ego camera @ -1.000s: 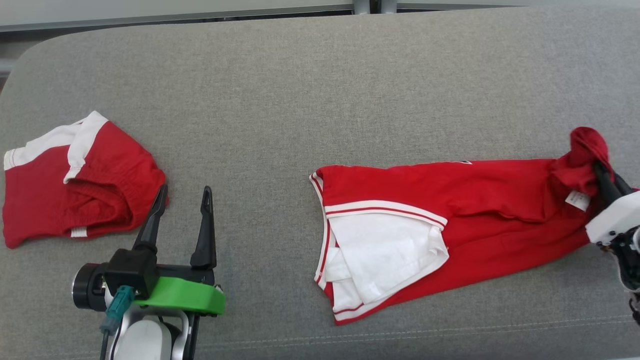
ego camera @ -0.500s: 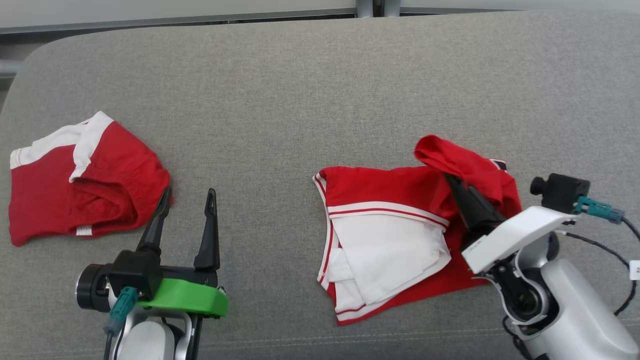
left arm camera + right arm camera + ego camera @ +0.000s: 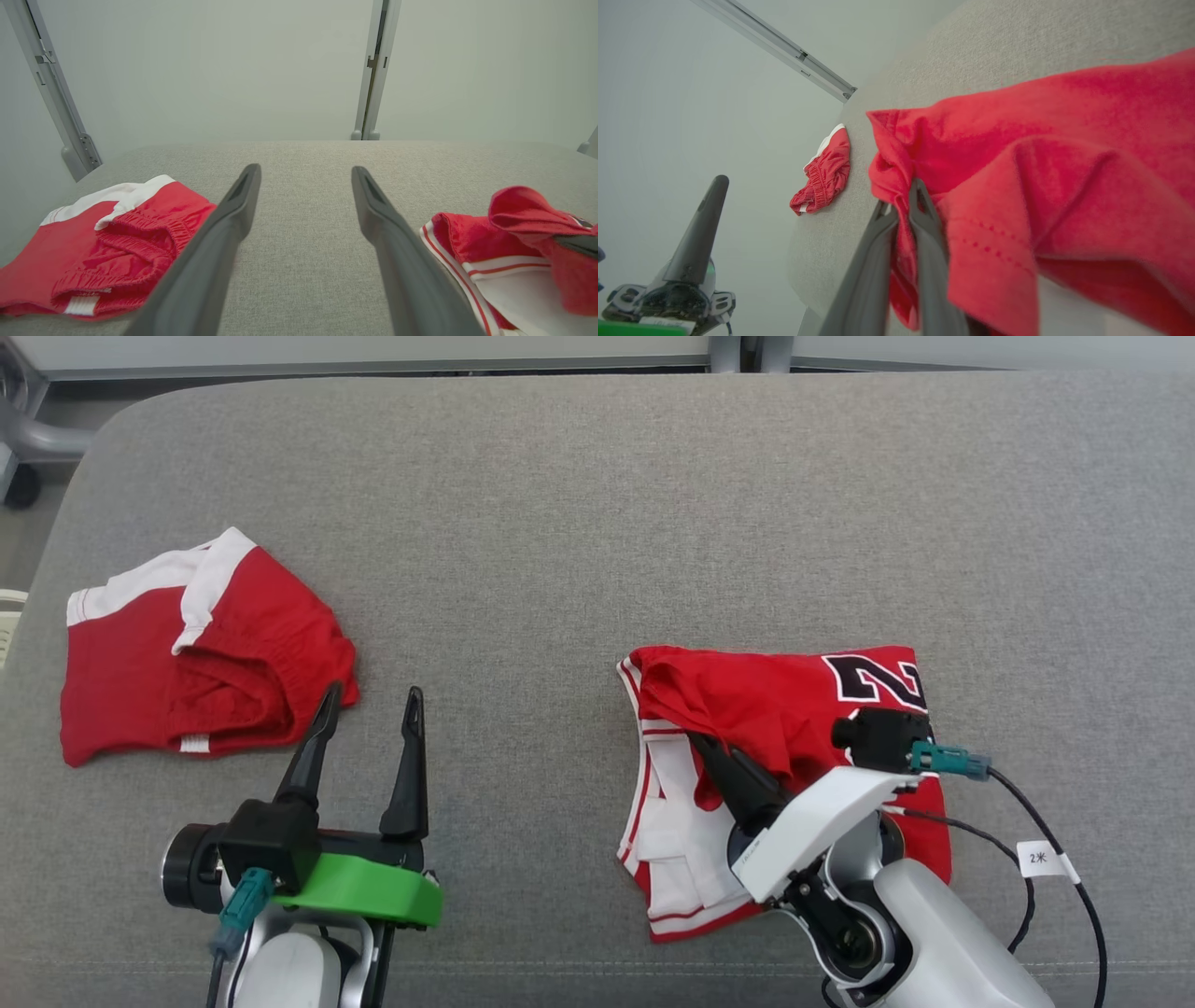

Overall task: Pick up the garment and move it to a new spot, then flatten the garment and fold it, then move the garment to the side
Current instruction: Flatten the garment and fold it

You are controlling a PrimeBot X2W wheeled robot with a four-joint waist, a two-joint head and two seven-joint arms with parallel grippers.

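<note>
Head view: at the right of the worktop, the right gripper has its fingers pinching the folded-over edge of the red jersey. That edge is best laid square on the striped hem before release. The left gripper has its fingers spread.

**Colours on the grey cushion: two red-and-white pieces and the robot's fittings.**
The garment is bright red, with a white side panel, white edging carrying thin red stripes, and a black numeral outlined in white. The shorts are the same red with a white band. The surface beneath is a mid-grey weave with a paler stitched seam. The left gripper is charcoal above a vivid green collar and a teal plug. The right gripper is likewise dark, on a white housing, with a black cable bearing a white label. The wall is pale grey-green.
</note>
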